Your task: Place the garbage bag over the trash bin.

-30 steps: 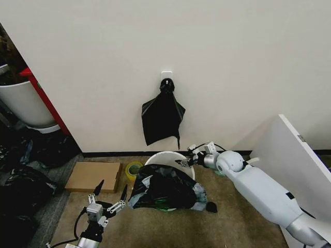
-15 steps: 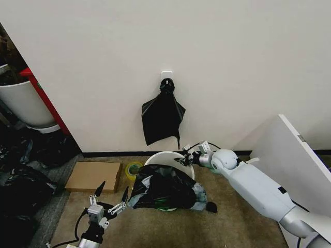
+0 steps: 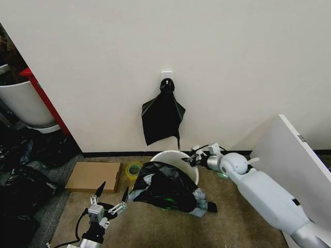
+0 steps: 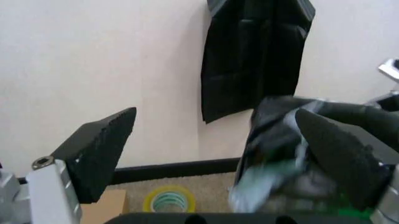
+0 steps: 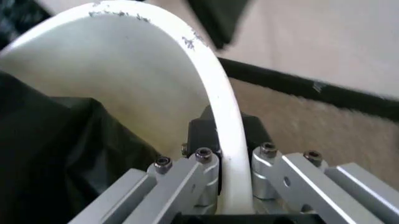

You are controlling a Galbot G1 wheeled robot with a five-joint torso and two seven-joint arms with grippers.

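Observation:
The trash bin (image 3: 174,154) is a round white bucket on the carpet below the wall hook. My right gripper (image 3: 194,159) is shut on its far right rim; in the right wrist view the rim (image 5: 210,79) runs between the two fingers (image 5: 187,175) of the gripper (image 5: 228,154). The garbage bag (image 3: 165,188), black and crinkly, lies draped over the bin's near side and spills onto the floor; it also shows as dark plastic (image 5: 56,149) inside the rim. My left gripper (image 3: 111,191) stands open low at the bag's left edge, its jaws wide apart (image 4: 215,121), close to the bag (image 4: 281,140).
A black bag hangs from a white hook (image 3: 163,116) on the wall behind the bin. A cardboard box (image 3: 93,176) and a tape roll (image 3: 133,169) lie to the left. A white board (image 3: 297,160) leans at right. A large white tub (image 3: 20,103) and dark bags (image 3: 20,188) stand at left.
My right gripper has moved slightly right with the rim, and the bin has shifted right with it. The bag's lower right part has slid along. The left gripper has stayed put.

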